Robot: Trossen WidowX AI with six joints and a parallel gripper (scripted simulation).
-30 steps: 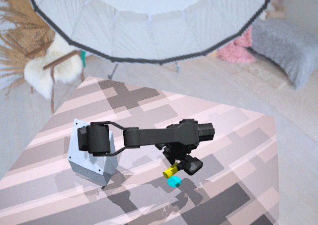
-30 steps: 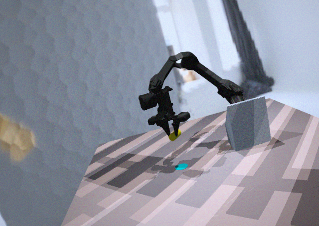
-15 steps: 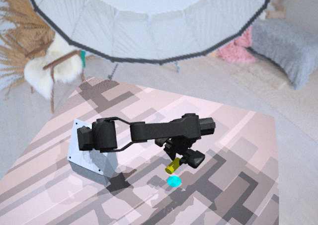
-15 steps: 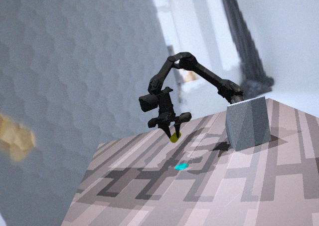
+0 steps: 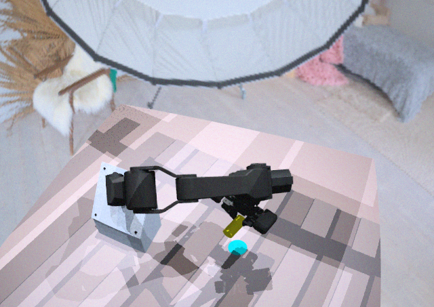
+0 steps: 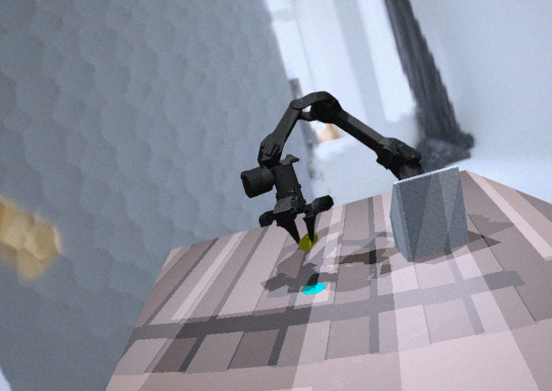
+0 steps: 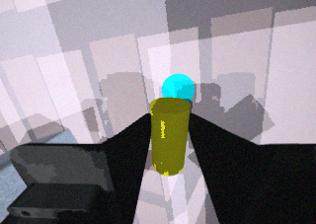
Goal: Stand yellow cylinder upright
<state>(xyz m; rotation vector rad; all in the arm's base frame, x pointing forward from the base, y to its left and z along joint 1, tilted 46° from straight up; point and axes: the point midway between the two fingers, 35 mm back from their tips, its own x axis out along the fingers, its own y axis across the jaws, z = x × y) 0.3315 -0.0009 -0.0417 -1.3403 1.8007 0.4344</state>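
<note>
The yellow tall cylinder is held in the air, tilted well away from upright. My gripper is shut on it, with one finger on each side. The cyan circle lies flat on the table with nothing standing on it. In the exterior view it is below the held cylinder; in the wrist view it shows just beyond the cylinder's end, which covers its lower edge. A dark shadow falls across part of the circle.
The wood-patterned table carries shadows of the arm around the circle. The grey arm base block stands to the left in the top view and to the right in the exterior view.
</note>
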